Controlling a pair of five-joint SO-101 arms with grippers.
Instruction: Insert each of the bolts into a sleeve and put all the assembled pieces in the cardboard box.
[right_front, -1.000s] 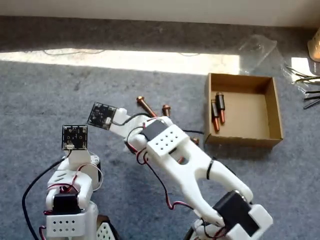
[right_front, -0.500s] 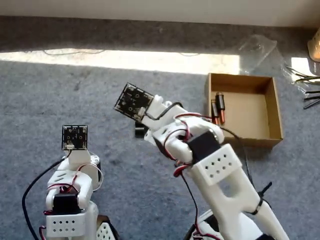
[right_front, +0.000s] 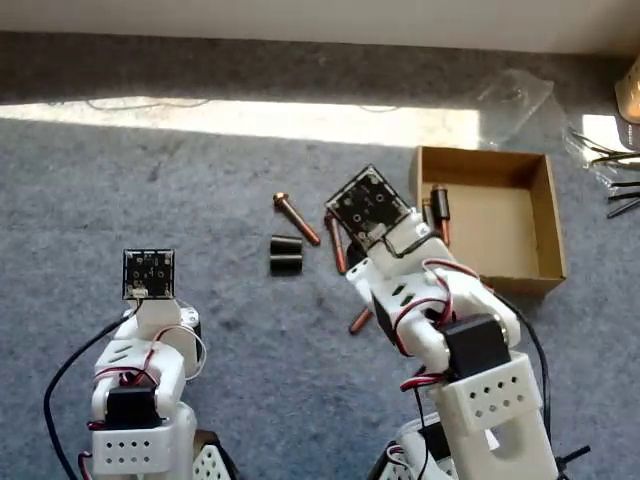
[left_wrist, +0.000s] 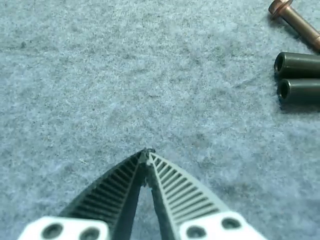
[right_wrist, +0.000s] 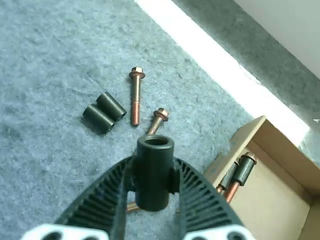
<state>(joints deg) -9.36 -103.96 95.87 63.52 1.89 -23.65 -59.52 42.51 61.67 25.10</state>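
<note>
Right tool grips a sleeve, bore exposed to take a bolt (my judgement). Left tool is clenched on nothing.

Right gripper is clamping a dark sleeve. Two loose sleeves are lying ahead of it, two bolts beside them. Cardboard box is sitting to the right, holding assembled pieces.

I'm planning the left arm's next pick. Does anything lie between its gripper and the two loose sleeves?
Nothing visible does. Only bare carpet separates the left gripper from the two sleeves, which lie side by side; a bolt lies beside them.
</note>
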